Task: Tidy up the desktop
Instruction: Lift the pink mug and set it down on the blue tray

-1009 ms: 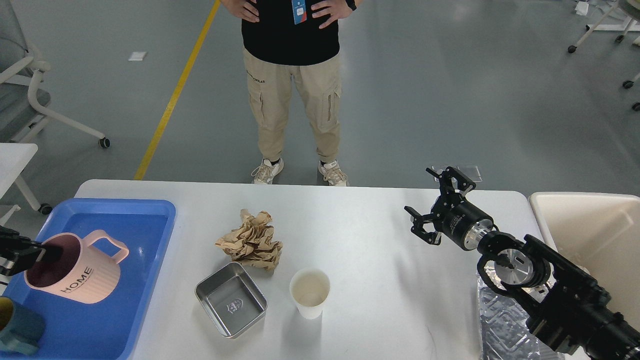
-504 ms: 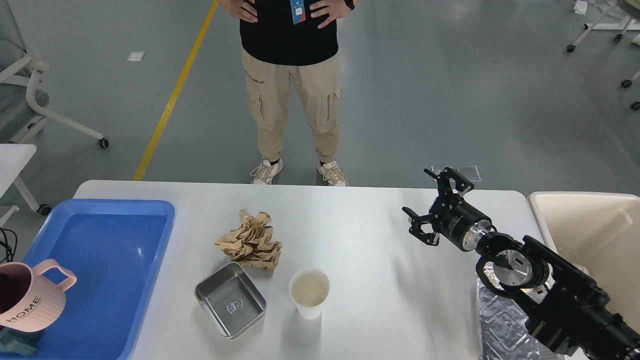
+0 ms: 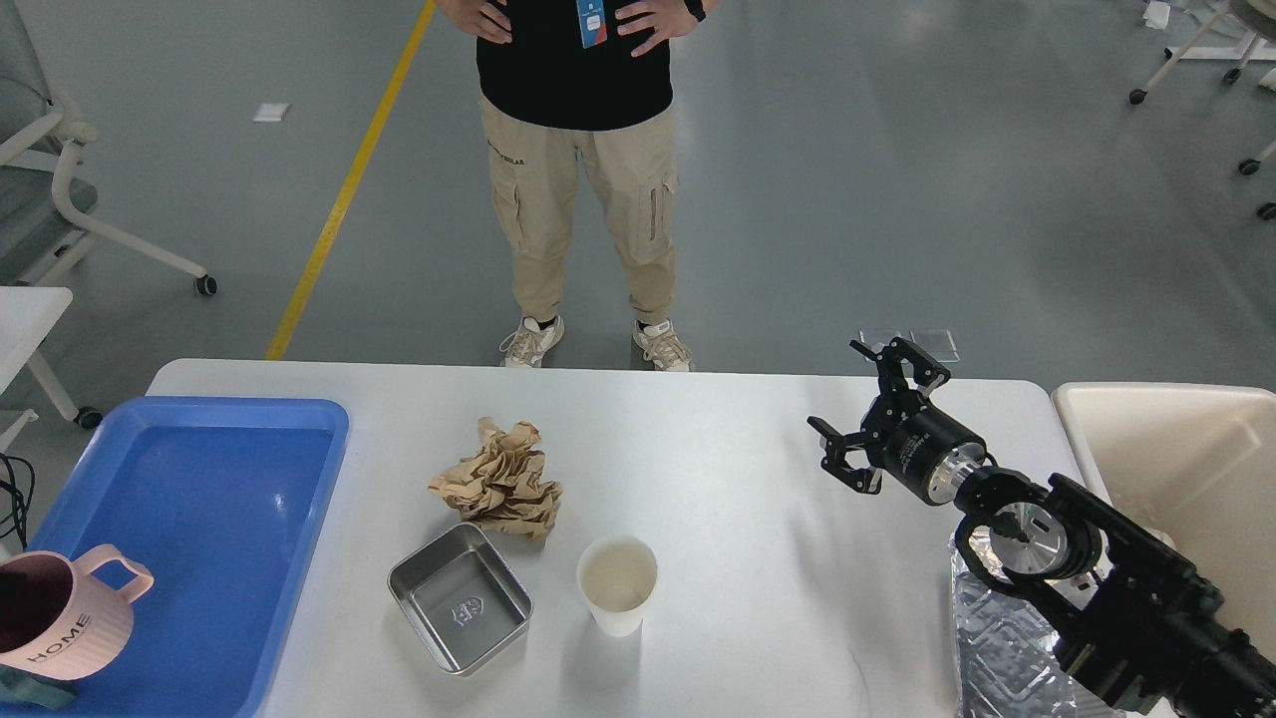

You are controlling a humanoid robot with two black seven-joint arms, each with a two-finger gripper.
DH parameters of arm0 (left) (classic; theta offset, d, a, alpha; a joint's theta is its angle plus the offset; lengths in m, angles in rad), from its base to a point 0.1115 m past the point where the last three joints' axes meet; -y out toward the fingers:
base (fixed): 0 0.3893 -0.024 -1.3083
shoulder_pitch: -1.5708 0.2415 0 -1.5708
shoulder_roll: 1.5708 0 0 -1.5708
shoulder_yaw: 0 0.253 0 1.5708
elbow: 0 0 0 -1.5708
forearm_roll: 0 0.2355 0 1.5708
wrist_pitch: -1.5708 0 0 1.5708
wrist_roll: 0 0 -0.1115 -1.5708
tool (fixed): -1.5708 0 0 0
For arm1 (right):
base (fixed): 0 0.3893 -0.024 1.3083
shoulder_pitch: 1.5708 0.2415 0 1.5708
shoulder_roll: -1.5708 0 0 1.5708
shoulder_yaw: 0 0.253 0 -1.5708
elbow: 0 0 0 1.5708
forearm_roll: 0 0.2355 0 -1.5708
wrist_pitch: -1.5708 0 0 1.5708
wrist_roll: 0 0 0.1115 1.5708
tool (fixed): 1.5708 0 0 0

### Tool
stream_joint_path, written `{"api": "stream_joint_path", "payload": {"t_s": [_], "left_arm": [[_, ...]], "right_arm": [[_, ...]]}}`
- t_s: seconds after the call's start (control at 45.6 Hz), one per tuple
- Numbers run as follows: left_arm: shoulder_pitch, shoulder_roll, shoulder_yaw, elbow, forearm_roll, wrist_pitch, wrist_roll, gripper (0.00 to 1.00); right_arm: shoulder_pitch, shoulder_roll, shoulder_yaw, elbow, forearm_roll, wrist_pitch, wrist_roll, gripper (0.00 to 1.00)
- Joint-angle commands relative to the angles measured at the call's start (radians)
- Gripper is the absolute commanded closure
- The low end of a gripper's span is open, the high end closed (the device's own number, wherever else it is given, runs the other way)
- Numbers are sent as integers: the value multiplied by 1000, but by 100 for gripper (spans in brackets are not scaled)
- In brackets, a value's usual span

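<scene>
The white desktop [image 3: 718, 469] carries a crumpled brown paper ball [image 3: 500, 481], a small square metal tin [image 3: 459, 596] and an empty white paper cup [image 3: 617, 583]. A pink "HOME" mug [image 3: 62, 618] hangs in my left gripper over the near left corner of the blue tray [image 3: 214, 499], partly cut off by the view's edge. My right gripper [image 3: 877, 414] hovers over the right part of the desktop, open and empty, well right of the cup. My left gripper is out of view.
A beige bin [image 3: 1176, 449] stands off the desktop's right end. A crinkled foil sheet [image 3: 997, 648] lies under my right arm at the near right. A person [image 3: 578, 170] stands just beyond the far edge. Something teal [image 3: 25, 686] lies under the mug.
The pink mug has gone from the middle of the tray's left side to over its near left corner. My left gripper has left the view. The right gripper barely shifted.
</scene>
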Motion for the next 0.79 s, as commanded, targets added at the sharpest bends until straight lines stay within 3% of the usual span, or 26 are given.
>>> {"api": "stream_joint_path", "payload": {"t_s": [0.0, 0.767], "left_arm": [[6, -46, 1, 28, -4, 9, 1, 94], [75, -179, 0, 157, -10, 52, 3, 91]], "right_arm": [[0, 0, 0, 0, 0, 0, 0, 0], [5, -6, 2, 0, 0, 2, 0, 0]]}}
